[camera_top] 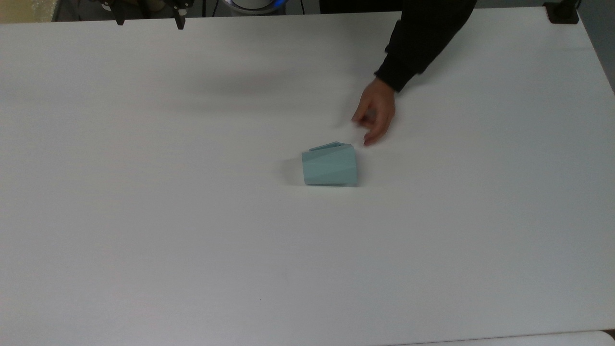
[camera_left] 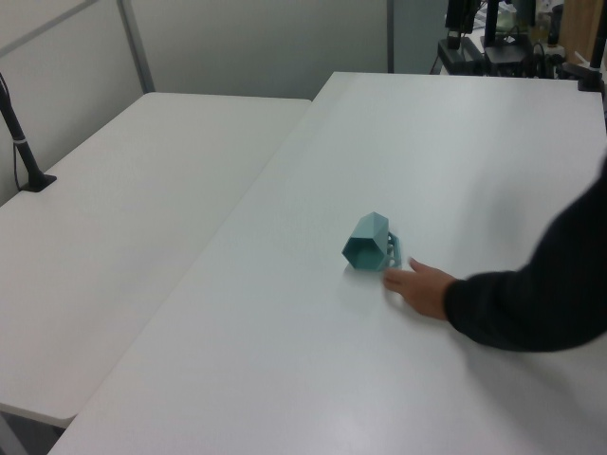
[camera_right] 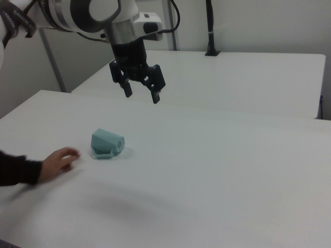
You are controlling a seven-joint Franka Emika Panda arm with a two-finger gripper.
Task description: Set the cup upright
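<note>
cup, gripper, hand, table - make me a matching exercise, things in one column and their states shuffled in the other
Things:
1. cup
2. gripper
3. hand
4. table

States:
a. open, held above the table
b. white, bearing the cup
c. lying on its side
d. beside the cup, in a dark sleeve

Pairs: 1-c, 2-a, 3-d, 4-b

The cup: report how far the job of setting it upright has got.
Nothing looks done: the cup lies on its side on the white table, handle toward a person's hand beside it. Nothing is in hand: the end effector hangs open and empty above the table, away from the cup. The reach, the grasp and the turn upright are all left, and the hand should clear first.
</note>
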